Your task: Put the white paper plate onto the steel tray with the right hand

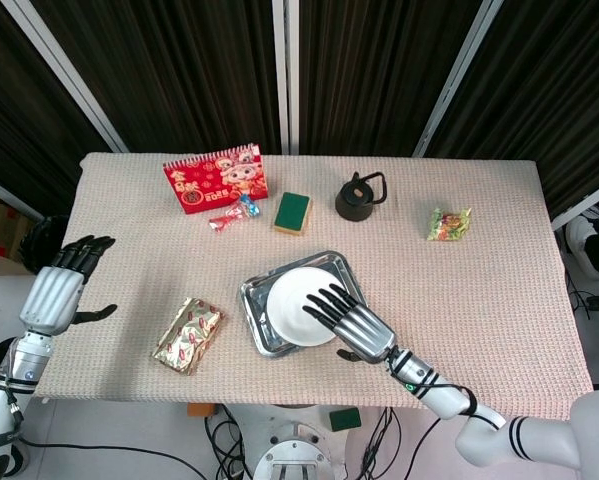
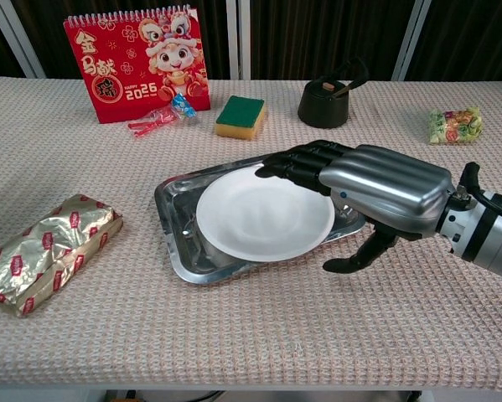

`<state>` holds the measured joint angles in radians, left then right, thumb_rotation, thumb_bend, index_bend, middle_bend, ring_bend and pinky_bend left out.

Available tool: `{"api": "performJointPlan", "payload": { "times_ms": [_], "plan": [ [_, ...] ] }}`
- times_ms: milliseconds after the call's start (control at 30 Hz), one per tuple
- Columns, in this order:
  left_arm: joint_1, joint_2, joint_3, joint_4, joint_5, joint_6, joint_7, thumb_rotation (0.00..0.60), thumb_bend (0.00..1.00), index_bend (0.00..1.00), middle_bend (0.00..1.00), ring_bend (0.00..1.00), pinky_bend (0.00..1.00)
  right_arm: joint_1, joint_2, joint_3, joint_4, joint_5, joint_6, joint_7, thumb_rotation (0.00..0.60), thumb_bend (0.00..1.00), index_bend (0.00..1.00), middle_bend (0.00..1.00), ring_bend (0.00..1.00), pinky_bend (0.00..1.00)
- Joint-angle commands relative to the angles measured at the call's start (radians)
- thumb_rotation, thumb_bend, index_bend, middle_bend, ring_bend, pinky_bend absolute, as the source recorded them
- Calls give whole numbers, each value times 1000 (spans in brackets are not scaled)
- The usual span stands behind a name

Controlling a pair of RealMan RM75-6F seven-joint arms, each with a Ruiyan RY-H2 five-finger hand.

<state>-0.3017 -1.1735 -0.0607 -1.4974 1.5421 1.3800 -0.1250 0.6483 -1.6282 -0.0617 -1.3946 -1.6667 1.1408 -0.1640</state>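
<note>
The white paper plate (image 1: 297, 305) (image 2: 259, 216) lies in the steel tray (image 1: 254, 300) (image 2: 179, 243) at the table's near middle, its right rim short of the tray's right edge. My right hand (image 1: 351, 325) (image 2: 376, 193) hovers at the plate's right side. Its fingers stretch out flat over the plate's far-right rim, and its thumb points down to the cloth, apart from the plate. It holds nothing. My left hand (image 1: 59, 290) is raised off the table's left edge with fingers spread and empty; it shows only in the head view.
A gold foil packet (image 1: 189, 334) (image 2: 45, 251) lies left of the tray. Along the back stand a red calendar (image 1: 216, 178) (image 2: 137, 63), a candy wrapper (image 1: 231, 215), a green sponge (image 1: 292, 212) (image 2: 240, 115), a black kettle (image 1: 359, 197) (image 2: 328, 100) and a snack bag (image 1: 449, 223) (image 2: 454, 125).
</note>
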Motion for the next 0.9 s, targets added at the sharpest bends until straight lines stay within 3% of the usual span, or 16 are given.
{"api": "performJointPlan", "payload": {
  "times_ms": [33, 167, 333, 567, 900],
  "plan": [
    [2, 2, -1, -1, 1, 4, 0, 600, 52, 101, 119, 73, 150, -15, 12, 18, 1, -11, 45, -25, 600, 128, 1, 0, 0, 0],
    [11, 7, 1, -6, 9, 24, 1, 600, 52, 101, 119, 73, 150, -73, 75, 35, -12, -15, 158, -72, 600, 129, 0, 0, 0, 0],
    [37, 11, 7, -10, 18, 64, 4, 600, 52, 101, 119, 72, 150, -200, 218, 40, -38, 48, 298, -94, 600, 132, 0, 0, 0, 0],
    [96, 1, 35, 0, 30, 130, 24, 600, 51, 101, 119, 73, 149, -375, 323, 59, 35, 174, 443, -41, 600, 148, 0, 0, 0, 0],
    [211, -9, 94, 38, 13, 202, 43, 600, 52, 109, 119, 72, 149, -476, 376, 71, 16, 316, 373, 7, 600, 150, 0, 0, 0, 0]
  ]
}}
